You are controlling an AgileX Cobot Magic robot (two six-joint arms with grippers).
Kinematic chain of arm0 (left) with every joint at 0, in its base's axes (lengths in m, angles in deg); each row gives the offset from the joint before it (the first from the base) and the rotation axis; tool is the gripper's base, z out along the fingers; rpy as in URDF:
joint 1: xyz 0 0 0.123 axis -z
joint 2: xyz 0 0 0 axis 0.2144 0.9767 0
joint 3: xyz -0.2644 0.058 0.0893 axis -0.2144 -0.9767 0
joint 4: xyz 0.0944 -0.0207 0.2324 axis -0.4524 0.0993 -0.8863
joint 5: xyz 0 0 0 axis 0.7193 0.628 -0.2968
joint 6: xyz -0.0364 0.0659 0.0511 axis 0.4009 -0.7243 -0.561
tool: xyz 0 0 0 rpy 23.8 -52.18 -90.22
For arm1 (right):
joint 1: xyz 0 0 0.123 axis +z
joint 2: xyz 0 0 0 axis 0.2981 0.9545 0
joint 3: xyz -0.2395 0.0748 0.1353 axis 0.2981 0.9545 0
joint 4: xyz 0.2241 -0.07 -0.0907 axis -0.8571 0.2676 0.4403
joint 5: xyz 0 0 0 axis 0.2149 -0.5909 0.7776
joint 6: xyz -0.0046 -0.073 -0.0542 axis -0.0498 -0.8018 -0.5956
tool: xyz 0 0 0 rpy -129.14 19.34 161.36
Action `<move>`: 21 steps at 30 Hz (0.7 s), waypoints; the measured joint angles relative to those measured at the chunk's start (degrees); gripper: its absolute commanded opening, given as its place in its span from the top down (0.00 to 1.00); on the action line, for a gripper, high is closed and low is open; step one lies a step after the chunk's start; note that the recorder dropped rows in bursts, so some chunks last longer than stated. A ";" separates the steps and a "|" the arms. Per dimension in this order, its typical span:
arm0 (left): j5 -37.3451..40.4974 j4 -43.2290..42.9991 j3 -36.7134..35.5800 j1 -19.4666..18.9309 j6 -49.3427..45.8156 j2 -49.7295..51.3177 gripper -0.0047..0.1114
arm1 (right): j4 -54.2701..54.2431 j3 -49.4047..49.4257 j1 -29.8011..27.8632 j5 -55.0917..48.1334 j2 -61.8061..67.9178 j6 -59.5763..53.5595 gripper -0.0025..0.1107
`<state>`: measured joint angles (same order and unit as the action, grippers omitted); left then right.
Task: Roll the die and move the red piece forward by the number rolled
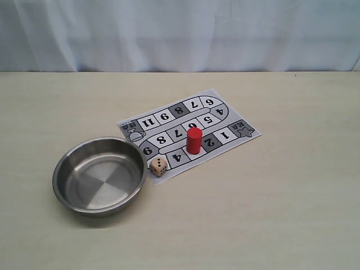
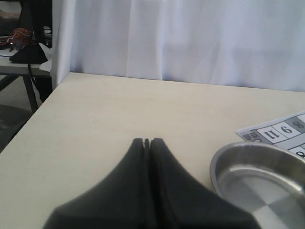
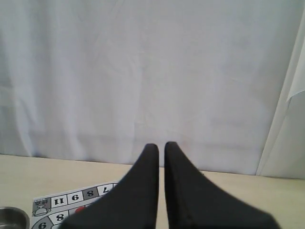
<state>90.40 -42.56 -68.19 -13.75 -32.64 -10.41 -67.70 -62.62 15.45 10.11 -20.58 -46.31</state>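
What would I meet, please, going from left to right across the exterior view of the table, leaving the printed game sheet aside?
steel bowl → die → red piece

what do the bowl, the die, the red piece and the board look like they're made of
Steel bowl: looks like metal, probably stainless steel, brushed and shiny, with radial glints on its floor.
Die: seemingly pale wood, matte tan faces with dark pips.
Red piece: smooth matte red, painted wood or plastic; cannot tell which.
Game board: apparently a thin printed paper sheet, lying flat.
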 measured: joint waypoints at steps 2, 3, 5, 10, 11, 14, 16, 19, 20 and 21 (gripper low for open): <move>0.00 0.00 0.00 0.00 0.00 0.00 0.96 | -0.12 4.78 0.00 4.69 0.10 -0.76 0.94; 0.00 0.00 0.00 0.00 0.00 0.00 0.96 | -0.12 7.56 0.00 6.87 0.10 -1.61 0.94; 0.00 0.00 0.00 0.00 0.00 0.00 0.96 | 1.76 13.74 0.00 10.35 0.20 -3.07 0.94; 0.00 0.00 0.00 0.00 0.00 0.00 0.96 | 7.70 25.13 0.00 19.01 0.31 -3.71 0.94; 0.00 0.00 0.00 0.00 0.00 0.00 0.96 | 7.70 26.45 0.00 20.74 0.31 -3.71 0.94; 0.00 0.00 0.00 0.00 0.00 0.00 0.96 | 4.49 32.90 0.00 32.21 0.21 -3.71 0.94; 0.00 0.00 0.00 0.00 0.00 0.00 0.96 | 3.27 37.95 0.00 41.42 0.21 -3.71 0.94; 0.00 0.00 0.00 0.00 0.00 0.00 0.96 | 2.89 46.32 0.00 54.16 0.21 -3.71 0.94; 0.00 0.00 0.00 0.00 0.00 0.00 0.96 | 2.89 47.99 0.00 56.86 0.31 -3.89 0.94; 0.00 0.00 0.00 0.00 0.00 0.00 0.96 | 2.89 50.53 0.00 59.82 0.31 -4.49 0.94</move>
<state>90.40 -42.56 -68.19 -13.75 -32.64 -10.41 -64.81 -12.10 15.45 69.94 -20.27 -50.80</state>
